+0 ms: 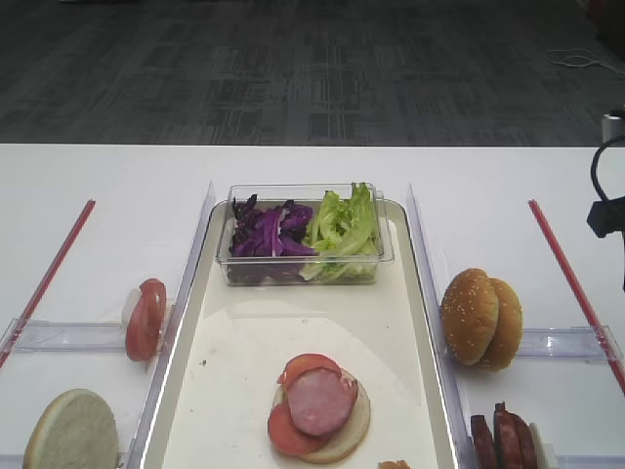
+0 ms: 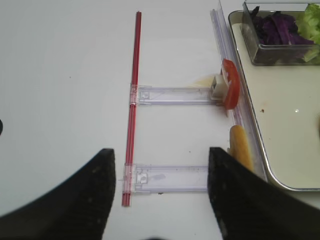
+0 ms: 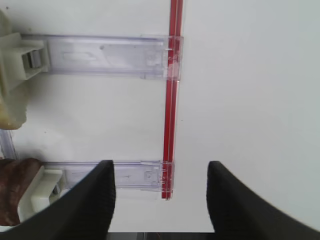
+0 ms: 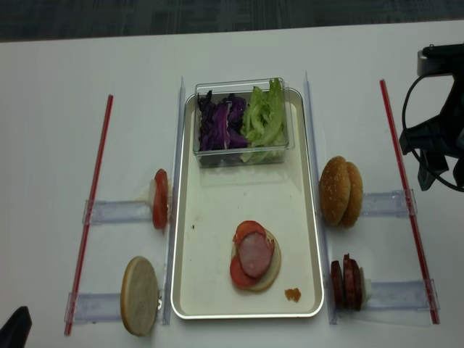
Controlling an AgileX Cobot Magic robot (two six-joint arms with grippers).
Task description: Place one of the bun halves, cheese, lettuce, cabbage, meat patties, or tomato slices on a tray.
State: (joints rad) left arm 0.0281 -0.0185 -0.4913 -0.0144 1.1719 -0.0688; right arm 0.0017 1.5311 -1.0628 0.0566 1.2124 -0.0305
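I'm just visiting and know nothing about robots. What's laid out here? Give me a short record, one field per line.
Tray: off-white, in the middle of the table
On the tray: pale bun half with tomato slices and a meat patty on top
Clear box: on the tray's far end, holding purple cabbage and lettuce
Left racks: one tomato slice, one bun half
Right racks: sesame buns, spare patties
Left gripper: open, empty
Right gripper: open, empty

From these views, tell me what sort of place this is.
Probably a lab bench set up as a burger-assembly station: a white table on grey carpet, ingredients sorted in clear plastic racks beside a tray, and a part-built burger on it.
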